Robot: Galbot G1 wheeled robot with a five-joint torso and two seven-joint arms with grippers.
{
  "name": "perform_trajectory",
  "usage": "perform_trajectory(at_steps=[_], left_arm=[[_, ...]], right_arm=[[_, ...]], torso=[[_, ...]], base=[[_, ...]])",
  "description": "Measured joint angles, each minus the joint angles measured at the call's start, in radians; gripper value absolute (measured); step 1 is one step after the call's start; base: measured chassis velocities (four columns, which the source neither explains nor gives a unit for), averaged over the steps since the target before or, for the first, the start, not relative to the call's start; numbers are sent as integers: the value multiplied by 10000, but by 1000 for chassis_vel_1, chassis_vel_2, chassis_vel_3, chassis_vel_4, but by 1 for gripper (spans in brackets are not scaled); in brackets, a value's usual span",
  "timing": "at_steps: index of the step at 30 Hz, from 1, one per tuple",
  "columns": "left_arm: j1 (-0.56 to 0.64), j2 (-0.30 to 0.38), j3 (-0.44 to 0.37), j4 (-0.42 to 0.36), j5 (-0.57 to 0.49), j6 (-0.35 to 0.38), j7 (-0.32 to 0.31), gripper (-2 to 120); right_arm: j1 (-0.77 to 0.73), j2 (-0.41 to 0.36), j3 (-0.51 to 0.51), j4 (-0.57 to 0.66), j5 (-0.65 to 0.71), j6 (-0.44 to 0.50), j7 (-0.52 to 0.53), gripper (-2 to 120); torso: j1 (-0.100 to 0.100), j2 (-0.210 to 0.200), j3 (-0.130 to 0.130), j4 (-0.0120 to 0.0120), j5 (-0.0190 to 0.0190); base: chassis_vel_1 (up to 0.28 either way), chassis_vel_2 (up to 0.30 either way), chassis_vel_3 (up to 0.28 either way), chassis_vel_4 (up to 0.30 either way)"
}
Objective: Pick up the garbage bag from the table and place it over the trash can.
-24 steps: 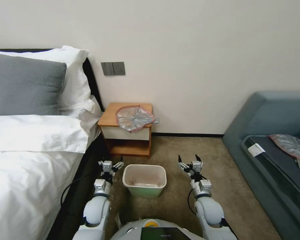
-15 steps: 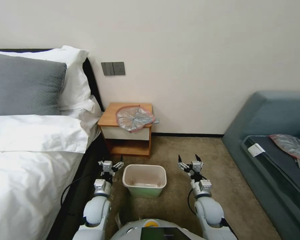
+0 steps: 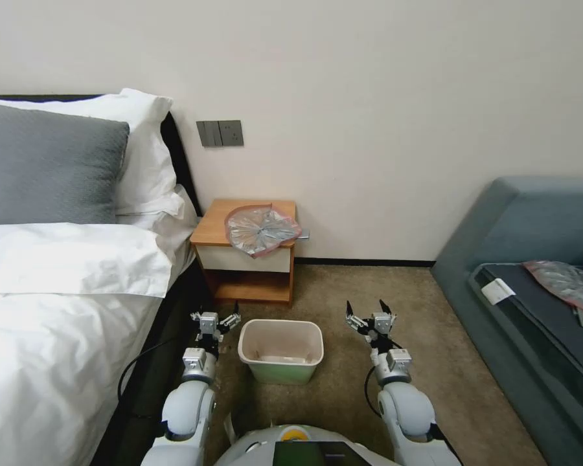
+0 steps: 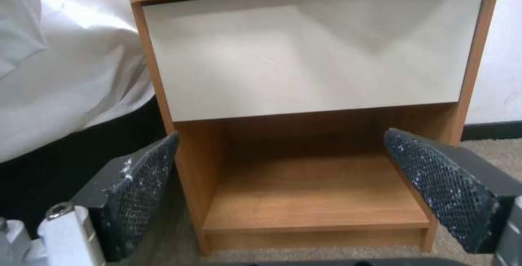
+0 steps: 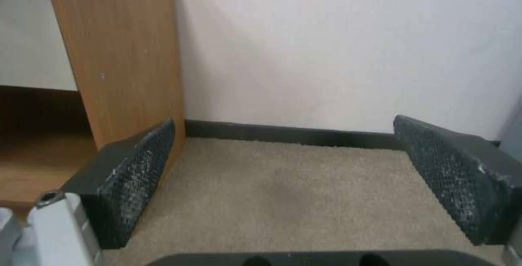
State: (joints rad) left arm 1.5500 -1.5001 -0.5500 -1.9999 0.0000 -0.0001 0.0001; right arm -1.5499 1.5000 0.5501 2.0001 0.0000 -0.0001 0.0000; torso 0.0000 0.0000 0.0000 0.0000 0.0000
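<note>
Our left hand (image 3: 221, 315) hangs spread and empty at lower centre-left of the head view, our right hand (image 3: 369, 310) likewise spread at lower centre-right. Between them sits the pale green plastic trash can (image 3: 281, 372) with its cream inside. Above it, mid-frame, the crinkled grey pink-rimmed garbage bag (image 3: 261, 229) lies on the orange-brown wooden bedside table (image 3: 214, 230), overhanging its white drawer front.

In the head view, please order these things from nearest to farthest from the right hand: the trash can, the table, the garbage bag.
From the right hand:
1. The trash can, on the carpet just to its left.
2. The table, farther ahead and left, against the wall.
3. The garbage bag, lying on the table's top, overhanging its front edge.
</note>
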Motion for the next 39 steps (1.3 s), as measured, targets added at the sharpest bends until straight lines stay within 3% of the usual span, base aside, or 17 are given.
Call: perform_trajectory(at_steps=[19,22,26,30,35,39], left_arm=[[0,-9,-78,-23,-48,-5,11,97],[1,-87,-390,-160,-219,-76,136,97],[-3,-445,-1887,-848,-981,-488,693,97],[-8,-660,-2780,-1268,-1443,-753,1032,96],[105,-529,-2316,-1282,-2351,-358,1126,96],[313,-422,-1888,-1108,-2488,-296,1029,96]], right_arm=[[-29,0,0,68,14,-1,0,100],[-253,-16,-3,702,136,-1,-84,100],[-805,-51,-16,2209,452,7,-336,100],[-1015,-137,-25,2982,666,4,-521,100],[-814,-253,-43,2848,738,-13,-497,100],[-468,-519,-114,2509,795,-12,-374,100]], torso=[[0,-1,0,0,2],[0,0,1,-2,-8],[0,0,0,1,-4],[0,0,-2,2,0],[0,0,-1,-3,-1],[0,0,-1,-1,-2]], base=[[0,0,0,0],[0,0,0,0],[0,0,0,0],[0,0,0,0],[0,0,0,0],[0,0,0,0]])
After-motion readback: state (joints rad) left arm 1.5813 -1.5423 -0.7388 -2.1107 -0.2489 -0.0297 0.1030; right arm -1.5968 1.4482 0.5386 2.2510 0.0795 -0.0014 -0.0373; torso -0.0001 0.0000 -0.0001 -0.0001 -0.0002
